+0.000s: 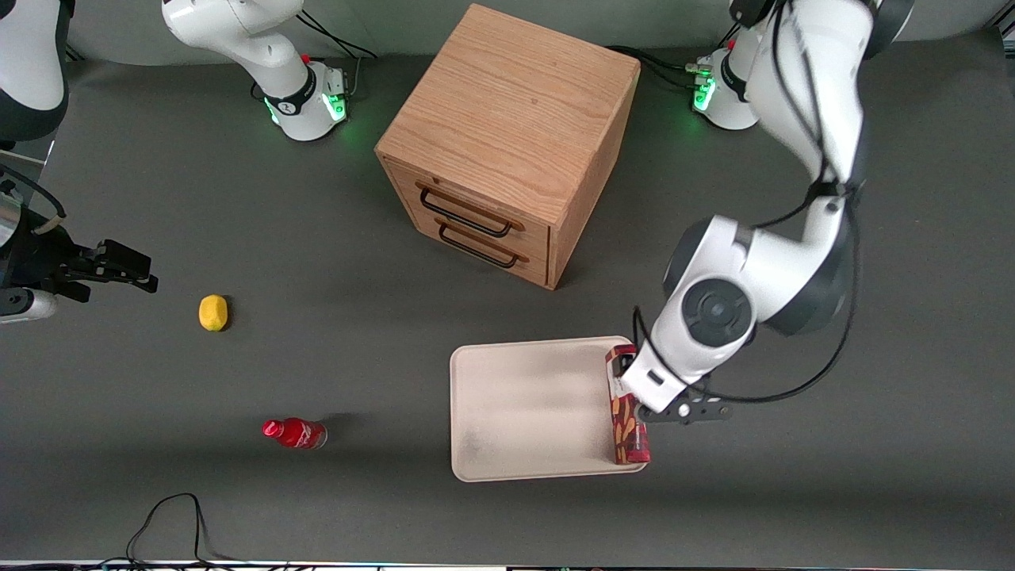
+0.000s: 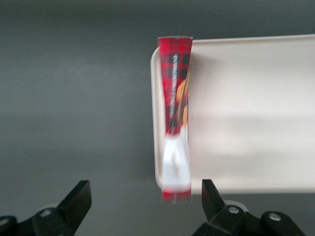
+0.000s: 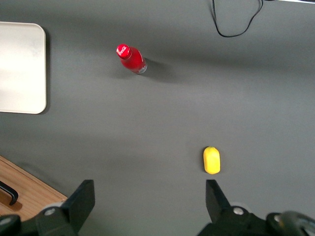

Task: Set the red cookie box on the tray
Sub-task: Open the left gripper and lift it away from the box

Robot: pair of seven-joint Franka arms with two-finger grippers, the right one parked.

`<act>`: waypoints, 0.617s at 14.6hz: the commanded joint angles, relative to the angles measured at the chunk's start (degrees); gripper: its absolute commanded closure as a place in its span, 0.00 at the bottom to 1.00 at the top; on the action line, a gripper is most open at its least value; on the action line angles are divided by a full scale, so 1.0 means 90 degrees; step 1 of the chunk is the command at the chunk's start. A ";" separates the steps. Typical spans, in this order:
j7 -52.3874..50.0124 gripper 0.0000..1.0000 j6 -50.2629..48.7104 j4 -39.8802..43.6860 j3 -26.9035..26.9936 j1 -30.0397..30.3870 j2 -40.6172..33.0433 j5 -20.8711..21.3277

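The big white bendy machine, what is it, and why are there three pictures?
It is a robot arm. One picture looks down at the table; the other two come from cameras on the arms' wrists. Its hand is open above the red cookie box, not touching it. The box stands on its narrow side at the tray's edge nearest the working arm. Also on the table: a wooden drawer cabinet, a yellow lemon and a small red bottle.
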 commanded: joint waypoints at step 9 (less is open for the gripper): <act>-0.0200 0.00 -0.1487 -0.0277 -0.0339 0.0254 -0.2487 0.0037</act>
